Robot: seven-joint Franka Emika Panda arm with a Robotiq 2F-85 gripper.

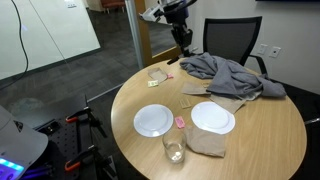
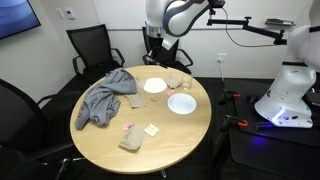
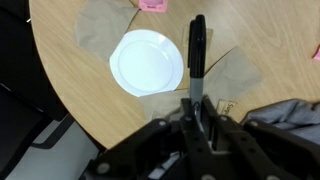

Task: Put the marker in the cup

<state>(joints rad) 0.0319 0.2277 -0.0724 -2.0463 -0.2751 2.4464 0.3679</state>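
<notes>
While my pincer (image 3: pixel 195 108) pinches the marker (image 3: pixel 196 50) by one end, I should carry it over the cup (image 1: pixel 173 148), tip it upright, centre it, then release low.

Except for a bit of print on a small packet, no text, label, brand or number can be read anywhere.

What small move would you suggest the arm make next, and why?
Probably carry the marker across toward the cup, keeping height. The claw is shut on the marker, yet in an exterior view it hangs over the far side of the table, while the cup stands near the opposite edge, out of the wrist view.
</notes>
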